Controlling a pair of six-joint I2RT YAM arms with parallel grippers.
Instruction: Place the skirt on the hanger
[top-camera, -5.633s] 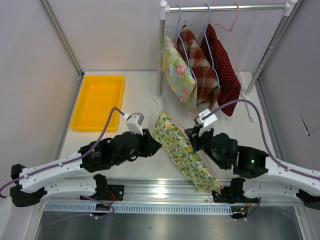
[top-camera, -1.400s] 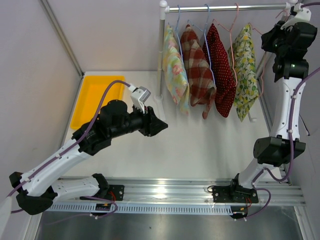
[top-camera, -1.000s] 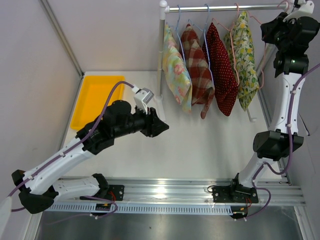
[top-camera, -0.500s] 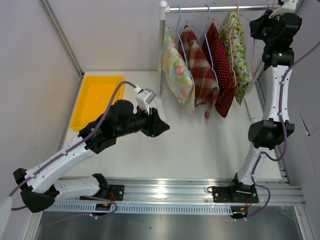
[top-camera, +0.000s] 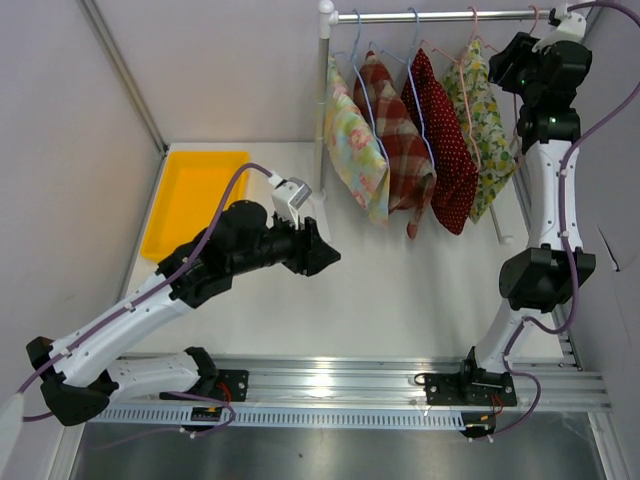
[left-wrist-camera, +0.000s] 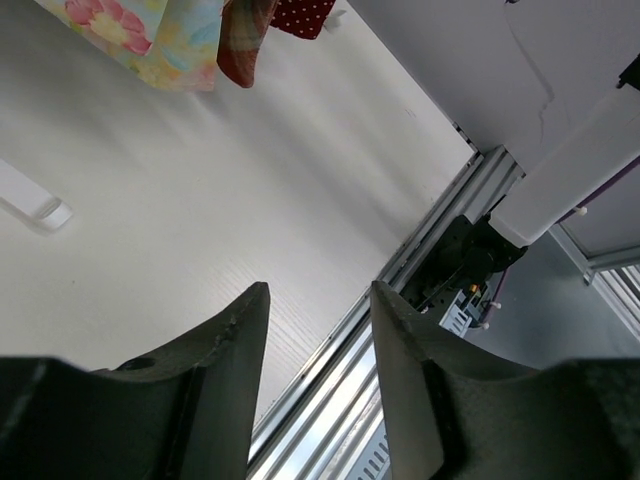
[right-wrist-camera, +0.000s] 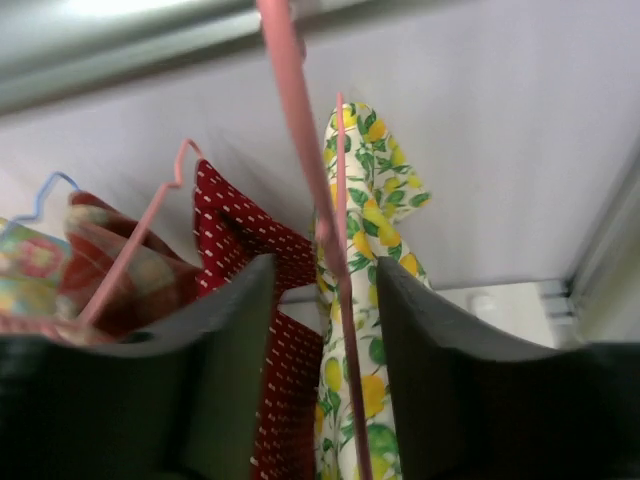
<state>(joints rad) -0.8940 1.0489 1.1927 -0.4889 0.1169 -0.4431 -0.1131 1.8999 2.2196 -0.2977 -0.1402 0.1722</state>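
Observation:
The lemon-print skirt (top-camera: 482, 110) hangs on a pink hanger (top-camera: 470, 30) hooked over the rail (top-camera: 440, 15), rightmost of the hung garments. My right gripper (top-camera: 507, 66) is raised to the rail just right of it. In the right wrist view the right gripper (right-wrist-camera: 325, 270) is open. The pink hanger wire (right-wrist-camera: 345, 300) runs through the gap, clear of both fingers, with the skirt (right-wrist-camera: 385, 400) behind it. My left gripper (top-camera: 325, 255) hovers over the table's middle. It is open (left-wrist-camera: 315, 295) with nothing between its fingers.
On the same rail hang a floral garment (top-camera: 355, 150), a plaid one (top-camera: 395, 135) and a red dotted one (top-camera: 445, 150). The rack's white post (top-camera: 322, 100) stands behind the left gripper. A yellow tray (top-camera: 195, 200) lies at the back left.
The right gripper has opened off the pink hanger after carrying it left along the rail. The skirt now hangs beside the red garment. The left jaws have widened slightly.

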